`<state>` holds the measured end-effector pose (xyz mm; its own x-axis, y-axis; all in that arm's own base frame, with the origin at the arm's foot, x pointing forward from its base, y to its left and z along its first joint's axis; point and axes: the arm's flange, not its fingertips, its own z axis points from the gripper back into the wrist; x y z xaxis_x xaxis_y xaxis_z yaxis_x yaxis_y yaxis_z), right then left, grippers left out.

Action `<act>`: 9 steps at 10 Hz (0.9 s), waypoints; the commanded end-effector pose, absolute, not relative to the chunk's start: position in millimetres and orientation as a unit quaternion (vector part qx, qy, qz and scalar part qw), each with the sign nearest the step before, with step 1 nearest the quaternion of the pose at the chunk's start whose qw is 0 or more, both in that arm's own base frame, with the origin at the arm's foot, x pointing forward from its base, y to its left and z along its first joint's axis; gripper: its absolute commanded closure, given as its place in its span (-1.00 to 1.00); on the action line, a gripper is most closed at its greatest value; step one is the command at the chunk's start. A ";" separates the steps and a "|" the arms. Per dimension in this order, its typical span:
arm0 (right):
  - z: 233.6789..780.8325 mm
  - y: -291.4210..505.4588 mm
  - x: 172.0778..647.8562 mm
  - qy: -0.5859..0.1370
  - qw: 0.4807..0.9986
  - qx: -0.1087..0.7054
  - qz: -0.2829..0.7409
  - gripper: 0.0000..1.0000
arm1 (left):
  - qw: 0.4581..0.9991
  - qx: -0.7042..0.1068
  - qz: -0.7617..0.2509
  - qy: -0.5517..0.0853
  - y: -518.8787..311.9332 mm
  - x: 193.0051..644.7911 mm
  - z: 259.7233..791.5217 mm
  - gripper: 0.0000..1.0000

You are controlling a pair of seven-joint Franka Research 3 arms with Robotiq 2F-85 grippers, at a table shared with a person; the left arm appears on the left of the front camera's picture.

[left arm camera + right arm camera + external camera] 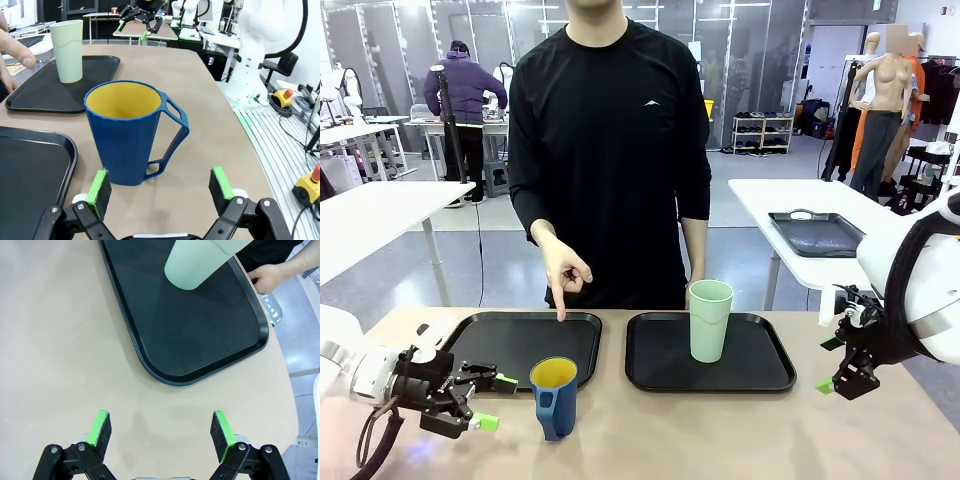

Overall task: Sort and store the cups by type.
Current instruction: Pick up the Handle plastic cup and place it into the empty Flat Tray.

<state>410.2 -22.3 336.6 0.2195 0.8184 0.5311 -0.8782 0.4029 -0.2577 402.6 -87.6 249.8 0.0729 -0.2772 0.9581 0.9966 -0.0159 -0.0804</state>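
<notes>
front view: dark blue mug (553, 397), yellow inside, upright on bare desk (720, 430) near its front edge, just before left black tray (510, 345). mint-green tumbler (710, 320) upright on right black tray (665, 365). left end effector (496, 402) released, beside mug, not touching. right end effector (828, 365) released, empty, at desk's right edge. person's hand (563, 270) points at left tray.

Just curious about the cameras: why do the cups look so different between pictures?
Front view: even light, soft shadows, blue mug and mint tumbler sharp, upright. Left wrist view: the close wide-angle lens makes the mug loom. Right wrist view: seen from above, the tumbler seems to lean, cropped by the top edge.
</notes>
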 end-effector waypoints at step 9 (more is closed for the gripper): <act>336.8 -23.2 410.5 -0.310 0.780 0.049 0.541 -1.00 | 0.576 -0.421 -0.552 -0.432 -125.0 424.3 232.4 -1.00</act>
<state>410.2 -22.3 336.6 0.2196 0.8183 0.5311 -0.8782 0.4029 -0.2577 419.4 -117.4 239.8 0.0523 -0.2721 0.9608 0.9986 0.0179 -0.0492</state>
